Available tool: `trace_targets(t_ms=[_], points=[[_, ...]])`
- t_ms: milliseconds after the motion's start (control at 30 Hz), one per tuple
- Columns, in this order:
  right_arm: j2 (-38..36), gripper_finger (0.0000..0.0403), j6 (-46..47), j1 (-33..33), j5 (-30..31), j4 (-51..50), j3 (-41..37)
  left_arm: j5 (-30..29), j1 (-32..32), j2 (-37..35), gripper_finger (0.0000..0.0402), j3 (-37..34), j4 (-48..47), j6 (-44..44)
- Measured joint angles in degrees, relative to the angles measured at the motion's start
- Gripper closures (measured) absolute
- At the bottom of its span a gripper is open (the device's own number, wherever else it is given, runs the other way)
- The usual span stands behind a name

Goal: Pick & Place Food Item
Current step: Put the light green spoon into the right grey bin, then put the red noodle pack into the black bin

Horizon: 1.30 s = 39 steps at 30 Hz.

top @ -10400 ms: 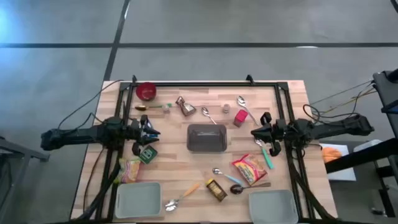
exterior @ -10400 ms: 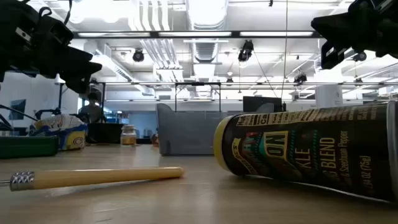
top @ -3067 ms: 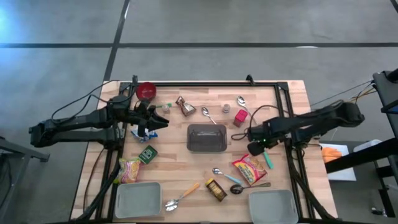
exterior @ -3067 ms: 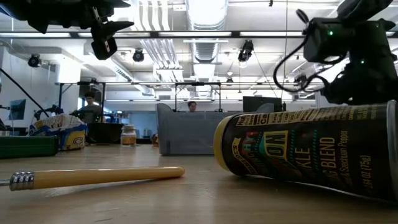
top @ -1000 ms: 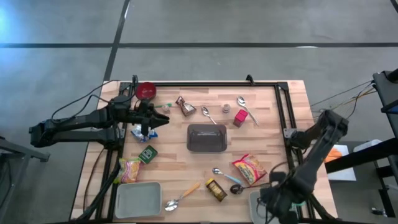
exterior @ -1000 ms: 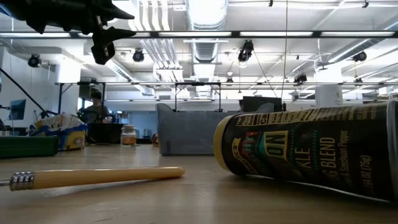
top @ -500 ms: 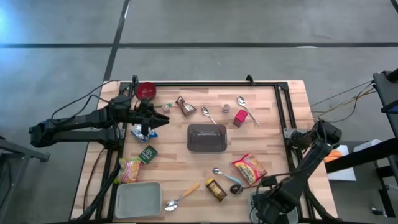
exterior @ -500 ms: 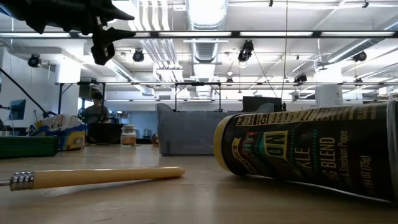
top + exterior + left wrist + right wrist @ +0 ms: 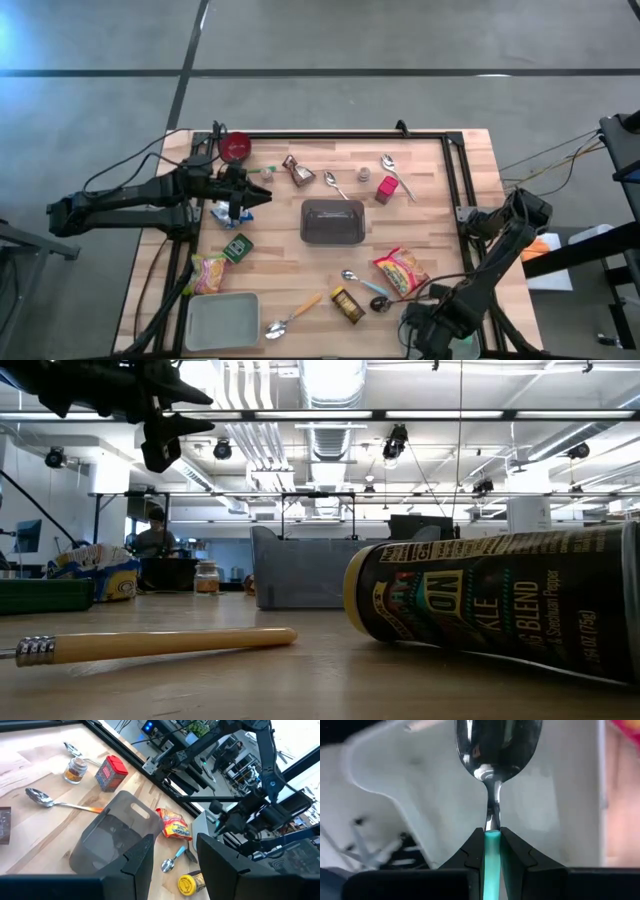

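Between the right gripper's (image 9: 491, 851) clamped fingers, a spoon (image 9: 493, 750) hangs over the tray (image 9: 555, 810); its thin handle could pivot and land outside.

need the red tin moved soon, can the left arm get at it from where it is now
Probably yes. The left tool hovers open above the table's left side, and the red tin stands in the open past the grey container, nothing over it. It looks a long stretch, though.

A grey concrete floor (image 9: 350, 40), crossed by dark lines, surrounds the wooden surface (image 9: 300, 265). Beyond it, long ceiling lights (image 9: 330, 415) brighten an open workshop; a person (image 9: 152, 540) sits at left.
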Motion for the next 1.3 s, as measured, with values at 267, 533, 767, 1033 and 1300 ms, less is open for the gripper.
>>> trace_targets(t_ms=[267,533,767,1033,1300], points=[[-0.08,0.0374,5.41,-0.15,1.33,3.96,-1.91,0.02,0.0,-0.02,0.0249,0.0,0.05,1.55],[-0.01,0.0374,7.33,-0.12,1.36,4.29,-6.18,0.01,0.02,-0.02,0.0249,-0.02,0.04,1.75],[0.01,0.0374,8.48,-0.11,1.03,7.69,-9.83,0.01,0.02,-0.02,0.0249,-0.02,0.04,1.55],[0.01,0.0358,10.62,-0.09,-0.67,10.4,-12.04,0.01,0.02,-0.02,0.0249,-0.02,0.04,1.54],[-0.05,0.0273,8.26,-0.07,-0.81,10.46,-10.94,0.01,0.02,-0.02,0.0249,-0.02,0.04,1.54]])
